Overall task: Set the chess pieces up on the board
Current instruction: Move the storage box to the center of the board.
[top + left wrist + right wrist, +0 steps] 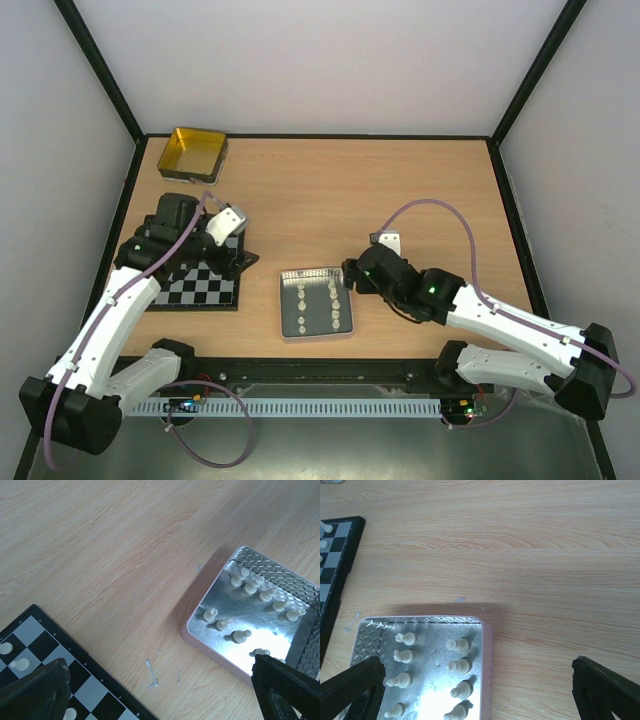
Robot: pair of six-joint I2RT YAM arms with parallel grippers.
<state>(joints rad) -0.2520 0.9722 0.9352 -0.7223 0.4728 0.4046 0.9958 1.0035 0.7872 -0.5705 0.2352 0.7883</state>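
While both pairs of my fingers stand spread wide with nothing between them, the open question is which arm picks next.

White chess pieces [460,666] wait in the silver tray [489,680]. They form two columns running away from my right wrist camera, crosswise to the line on which those fingers close. Right gripper [477,662] hangs over the tray's right-hand wall. One column sits inside the gap, and the other lies just beside the finger [355,690] on the view's left. The pieces look upright, so their long axis is vertical, but they are small and this is only a judgement.

Left gripper [159,662] hovers at the edge of the board [47,647] that faces the tray, with the tray off to its right. A few white pieces are already on squares there.

Right arm is plainly nearer the supply. Judged next move: centre the right gripper on the inner column and descend on one piece. Closing crosswise spares that column's neighbours. The risk is the outer finger clipping the other column.
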